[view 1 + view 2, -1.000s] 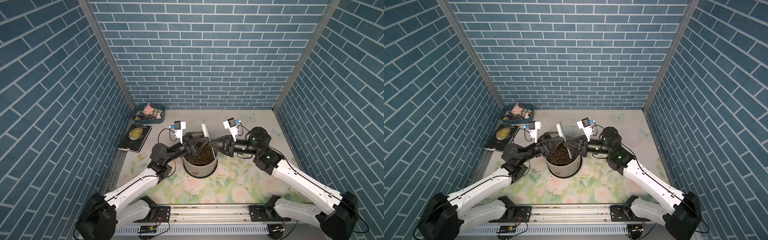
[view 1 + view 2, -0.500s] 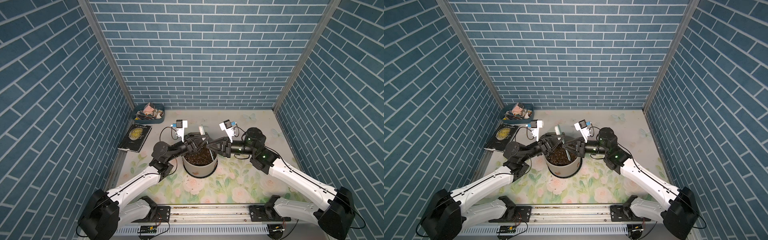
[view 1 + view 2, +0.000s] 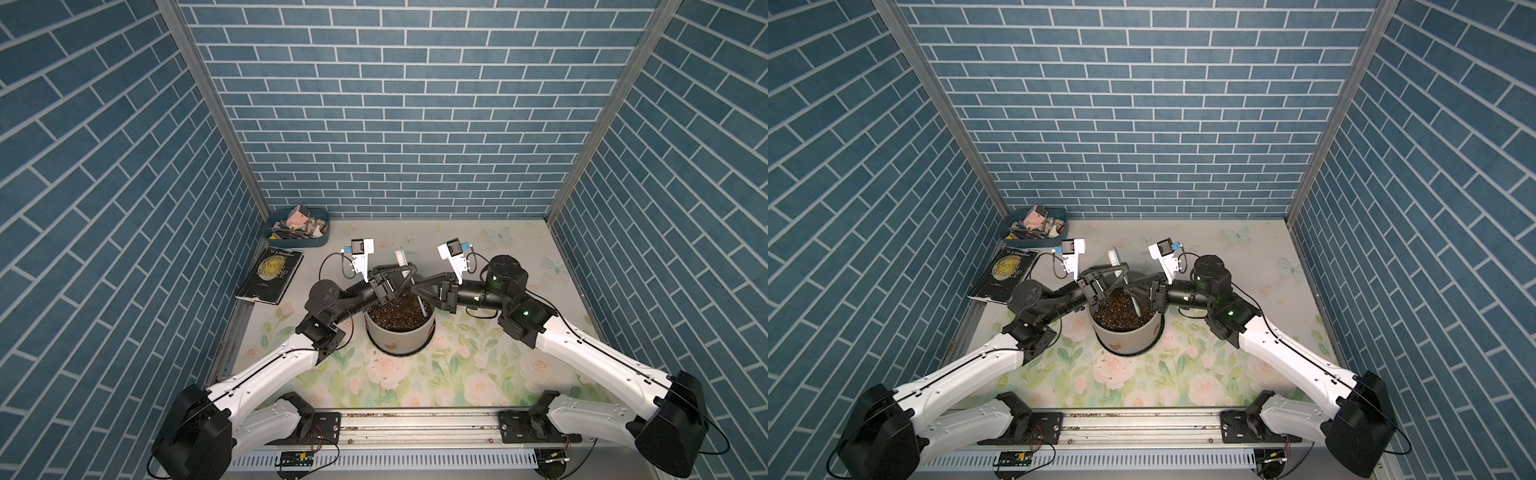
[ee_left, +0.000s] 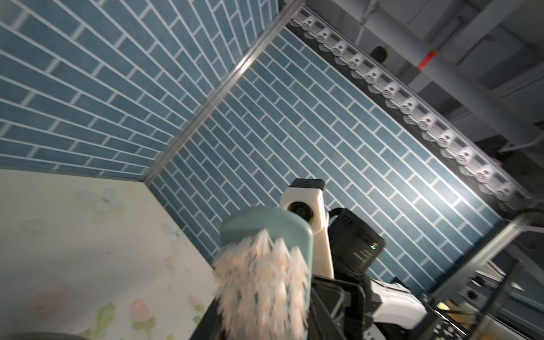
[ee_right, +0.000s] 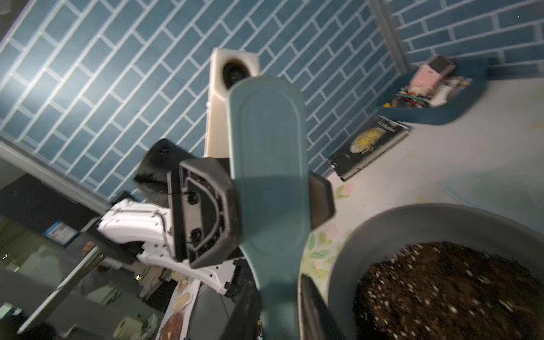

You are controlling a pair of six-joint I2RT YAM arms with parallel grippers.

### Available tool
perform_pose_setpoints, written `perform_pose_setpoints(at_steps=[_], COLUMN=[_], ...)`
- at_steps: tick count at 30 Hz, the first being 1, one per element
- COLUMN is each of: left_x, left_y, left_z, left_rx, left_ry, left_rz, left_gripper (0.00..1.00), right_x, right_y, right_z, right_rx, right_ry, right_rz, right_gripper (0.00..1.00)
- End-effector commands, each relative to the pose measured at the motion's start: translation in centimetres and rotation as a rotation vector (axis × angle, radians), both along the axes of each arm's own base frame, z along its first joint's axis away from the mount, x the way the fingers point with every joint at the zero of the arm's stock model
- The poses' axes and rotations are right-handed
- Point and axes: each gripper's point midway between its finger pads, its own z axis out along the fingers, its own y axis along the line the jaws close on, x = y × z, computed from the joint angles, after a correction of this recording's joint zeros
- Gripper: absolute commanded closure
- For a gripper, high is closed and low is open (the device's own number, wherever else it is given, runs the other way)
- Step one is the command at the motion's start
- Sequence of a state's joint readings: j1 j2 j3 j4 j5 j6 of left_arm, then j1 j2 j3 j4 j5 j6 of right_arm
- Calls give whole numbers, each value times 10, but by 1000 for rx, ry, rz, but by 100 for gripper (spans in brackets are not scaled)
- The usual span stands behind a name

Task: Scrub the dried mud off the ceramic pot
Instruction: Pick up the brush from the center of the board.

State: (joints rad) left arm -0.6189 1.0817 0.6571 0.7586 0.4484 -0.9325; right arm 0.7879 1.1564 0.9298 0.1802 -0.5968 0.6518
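Note:
The light-grey ceramic pot (image 3: 399, 338) (image 3: 1126, 337) (image 5: 412, 213) stands on a black saucer mid-table, filled with dark soil. A small reddish-brown patch of dried mud (image 3: 390, 345) (image 3: 1116, 345) shows on its front wall. Over the pot's far rim a teal brush (image 3: 400, 257) (image 3: 1113, 257) (image 5: 265, 132) stands tilted, with its white bristles (image 4: 262, 279) uppermost. My left gripper (image 3: 409, 272) (image 3: 1121, 272) (image 5: 273, 200) is shut on the brush just below its head. My right gripper (image 3: 415, 287) (image 3: 1129, 289) (image 5: 276, 294) is open, its fingers flanking the lower handle.
At the back left a blue tray (image 3: 297, 239) holds clutter, and a black book (image 3: 272, 274) lies in front of it. Blue brick walls close in three sides. Both forearms reach in high over the pot from either side.
The brush has come down closer to the pot. My left gripper has closed on it below the head, and my right gripper's jaws have widened around the handle.

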Motion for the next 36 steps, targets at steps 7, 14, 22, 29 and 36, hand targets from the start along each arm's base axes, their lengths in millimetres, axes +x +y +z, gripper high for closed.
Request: perform_pose_setpoints(at_steps=[7, 14, 22, 29, 36], left_x=[59, 61, 60, 59, 57], left_y=[45, 38, 38, 37, 37], left_z=[-42, -41, -42, -44, -46], left_rx=[19, -9, -10, -23, -24], left_ry=[342, 404, 420, 438, 449], left_rz=[379, 341, 323, 303, 298], left_gripper=[100, 100, 100, 100, 100], right_x=[59, 22, 27, 35, 41], right_y=[-72, -10, 6, 9, 12], right_z=[-17, 4, -19, -32, -35], right_rx=[-470, -209, -271, -309, -314], right_ry=[-256, -340, -293, -270, -271], right_rz=[-887, -465, -342, -356, -375], right_gripper=[0, 16, 34, 45, 66])
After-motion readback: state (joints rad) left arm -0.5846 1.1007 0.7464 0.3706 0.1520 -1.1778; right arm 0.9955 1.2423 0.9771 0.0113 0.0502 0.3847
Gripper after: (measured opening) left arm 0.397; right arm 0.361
